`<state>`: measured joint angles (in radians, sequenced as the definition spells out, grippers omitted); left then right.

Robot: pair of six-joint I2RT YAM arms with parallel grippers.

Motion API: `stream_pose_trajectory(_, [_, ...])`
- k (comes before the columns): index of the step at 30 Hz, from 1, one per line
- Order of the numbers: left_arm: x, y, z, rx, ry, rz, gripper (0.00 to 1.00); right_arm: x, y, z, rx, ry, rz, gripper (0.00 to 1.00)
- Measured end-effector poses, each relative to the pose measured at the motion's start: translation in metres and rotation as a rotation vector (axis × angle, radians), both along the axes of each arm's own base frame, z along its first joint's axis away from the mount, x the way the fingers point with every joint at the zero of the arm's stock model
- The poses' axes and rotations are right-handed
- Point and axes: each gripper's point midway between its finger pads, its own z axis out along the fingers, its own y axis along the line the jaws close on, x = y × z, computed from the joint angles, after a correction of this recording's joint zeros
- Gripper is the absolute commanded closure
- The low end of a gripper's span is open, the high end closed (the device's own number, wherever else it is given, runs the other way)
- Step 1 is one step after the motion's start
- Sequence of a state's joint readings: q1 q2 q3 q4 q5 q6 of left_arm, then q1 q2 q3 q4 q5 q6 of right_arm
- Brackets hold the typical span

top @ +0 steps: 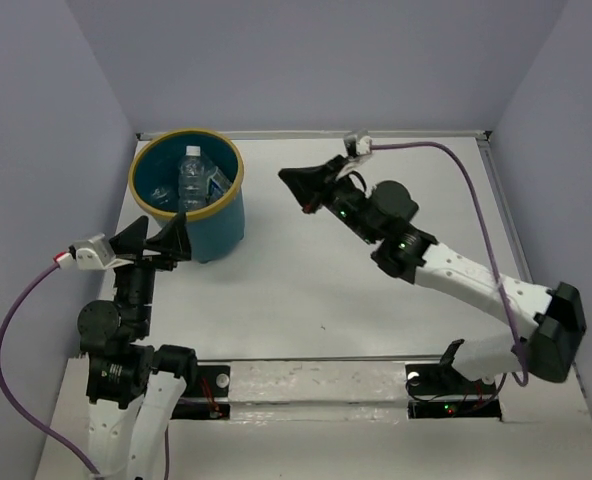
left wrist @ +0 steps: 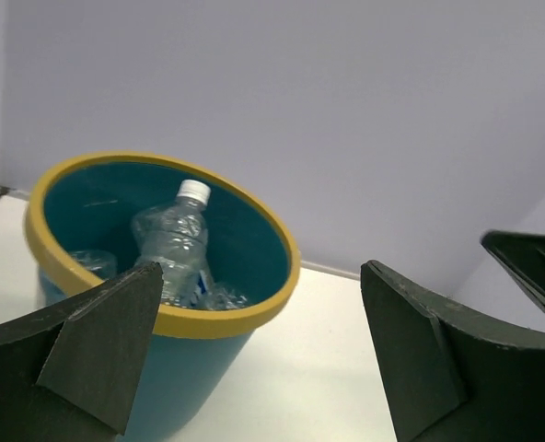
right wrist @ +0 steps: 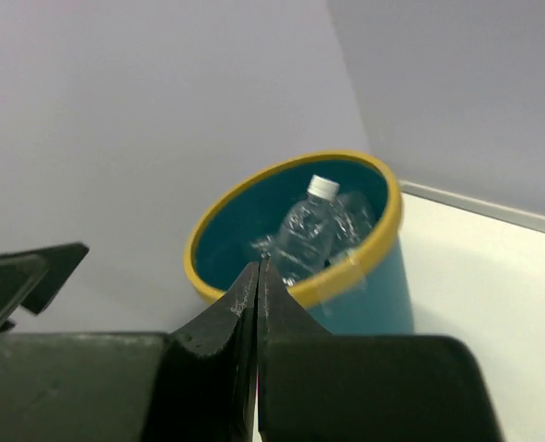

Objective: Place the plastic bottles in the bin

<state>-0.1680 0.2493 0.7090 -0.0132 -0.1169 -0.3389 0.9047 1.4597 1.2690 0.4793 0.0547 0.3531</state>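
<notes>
As the top view shows, bin: far left on table, bottles inside.
Left wrist, left claw: fingers apart, holding nothing, just beside bin.
Right wrist, right claw: fingers pressed together, holding nothing, pointing at bin.

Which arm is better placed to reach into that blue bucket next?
Left, probably. The left gripper is open right beside the bin, facing it; the right gripper is shut and farther off across the table. The bottles in view already lie inside.
</notes>
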Motion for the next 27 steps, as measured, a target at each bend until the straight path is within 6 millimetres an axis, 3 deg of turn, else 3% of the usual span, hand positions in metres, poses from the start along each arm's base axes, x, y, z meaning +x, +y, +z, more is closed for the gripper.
stream_pose_trajectory(3, [0.0,-0.018,-0.001,0.008,-0.014,-0.096,0.01,-0.029,-0.053,-0.005,0.02,-0.004,-0.055,0.98])
stream_pose_trajectory(4, [-0.002,-0.026,-0.001,0.008,-0.02,-0.141,0.01,-0.04,-0.071,-0.01,0.026,-0.001,-0.071,0.83])
stream_pose_trajectory(7, [-0.008,-0.044,0.002,0.001,-0.033,-0.248,0.01,-0.068,-0.118,-0.027,0.04,0.005,-0.106,0.51])
stream_pose_trajectory(8, [-0.011,-0.051,0.003,-0.001,-0.037,-0.294,0.01,-0.077,-0.133,-0.037,0.041,0.014,-0.119,0.08])
stream_pose_trajectory(9, [-0.014,-0.056,0.003,-0.002,-0.039,-0.324,0.01,-0.082,-0.144,-0.044,0.043,0.022,-0.13,0.01])
stream_pose_trajectory(12, [-0.024,-0.075,0.002,-0.024,-0.033,-0.447,0.01,-0.099,-0.181,-0.088,0.019,0.08,-0.189,0.0])
stream_pose_trajectory(17, [-0.031,-0.092,-0.023,-0.071,0.021,-0.562,0.01,-0.116,-0.223,-0.126,0.041,0.148,-0.26,0.0])
stream_pose_trajectory(23, [-0.034,-0.101,-0.035,-0.095,0.064,-0.625,0.01,-0.12,-0.245,-0.135,0.042,0.183,-0.319,0.0])
stream_pose_trajectory(27, [-0.036,-0.103,-0.034,-0.089,0.058,-0.637,0.01,-0.123,-0.25,-0.122,0.035,0.17,-0.323,0.0])
